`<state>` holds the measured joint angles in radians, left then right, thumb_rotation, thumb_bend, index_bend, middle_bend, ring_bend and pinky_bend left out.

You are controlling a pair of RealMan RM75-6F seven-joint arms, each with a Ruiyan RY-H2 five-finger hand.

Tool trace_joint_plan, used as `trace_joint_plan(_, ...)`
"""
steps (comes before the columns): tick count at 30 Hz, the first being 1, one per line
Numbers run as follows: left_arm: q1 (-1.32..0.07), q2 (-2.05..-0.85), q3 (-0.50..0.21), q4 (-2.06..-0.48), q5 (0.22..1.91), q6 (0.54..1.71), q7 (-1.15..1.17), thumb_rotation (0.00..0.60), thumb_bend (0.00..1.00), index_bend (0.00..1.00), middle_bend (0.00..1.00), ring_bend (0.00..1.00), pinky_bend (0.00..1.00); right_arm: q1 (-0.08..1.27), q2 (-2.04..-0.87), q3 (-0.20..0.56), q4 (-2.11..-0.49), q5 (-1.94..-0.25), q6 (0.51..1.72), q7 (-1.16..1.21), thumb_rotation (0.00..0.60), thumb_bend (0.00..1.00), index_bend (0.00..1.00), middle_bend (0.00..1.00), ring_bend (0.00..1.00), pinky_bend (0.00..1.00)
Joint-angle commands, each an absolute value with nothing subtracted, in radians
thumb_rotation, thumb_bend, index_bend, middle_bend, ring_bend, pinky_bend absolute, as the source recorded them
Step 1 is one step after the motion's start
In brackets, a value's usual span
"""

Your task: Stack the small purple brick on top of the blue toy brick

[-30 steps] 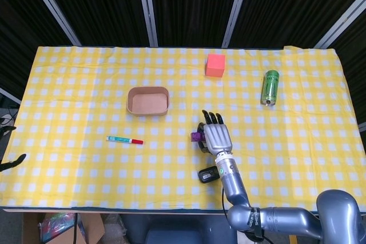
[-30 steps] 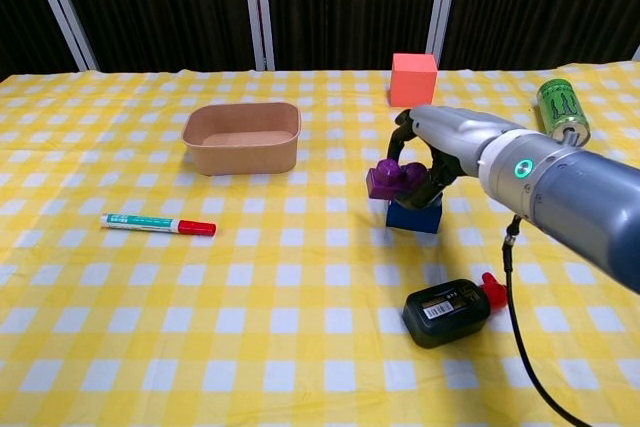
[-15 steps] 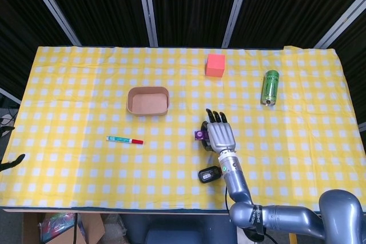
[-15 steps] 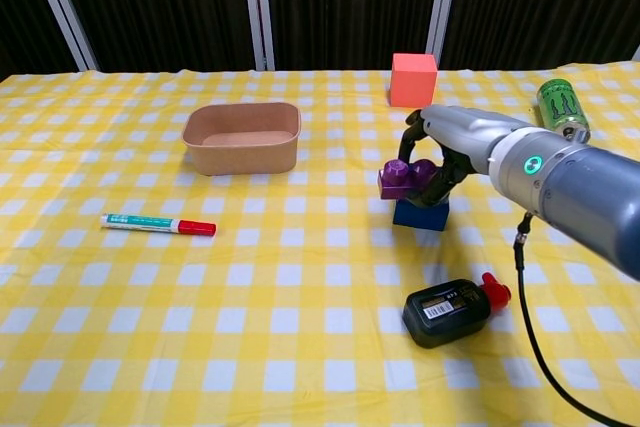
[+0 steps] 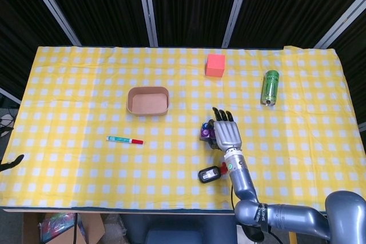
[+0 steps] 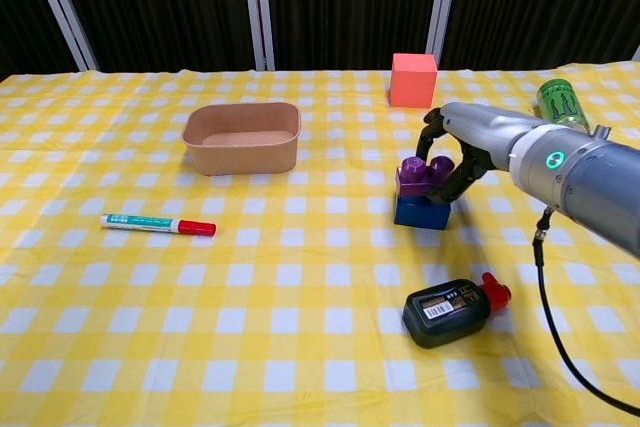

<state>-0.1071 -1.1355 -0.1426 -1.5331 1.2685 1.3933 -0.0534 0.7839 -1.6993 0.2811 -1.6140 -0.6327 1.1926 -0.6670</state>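
Right robot hand (image 6: 462, 150) grips the small purple brick (image 6: 424, 179), which sits on the blue toy brick (image 6: 420, 213) mid-bench (image 6: 300, 347). Nearby: black bottle with red cap (image 6: 455, 311) in front, orange cube (image 6: 412, 79) and green can (image 6: 561, 107) behind. Brown tray (image 6: 242, 136) (empty) and marker (image 6: 158, 224) lie well left.

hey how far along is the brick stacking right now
Mostly done: the purple brick sits on top of the blue brick. The right hand is around it, fingers on the purple brick. Left: let go and pull clear. Whether it is fully seated is unclear.
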Motion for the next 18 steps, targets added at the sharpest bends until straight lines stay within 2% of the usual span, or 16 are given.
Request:
trace_joint_plan(1,-0.106,-1.135,-0.142,-1.535,1.269,1.395,-0.048,0.600,0.21,0.26,0.09,0.00,0.05,0.781,-1.695,0.278,-1.609,-0.636,1.185,-0.660,0.600,0.51,0.60,0.00,0.00,0.00)
trace_joint_plan(18,-0.101,-1.135,-0.143,-1.541,1.268,1.408,-0.034,0.600,0.21,0.26,0.09,0.00,0.05,0.773,-1.696,0.256,-1.565,-0.649,1.156,-0.637,0.600,0.52,0.61,0.00,0.00,0.00)
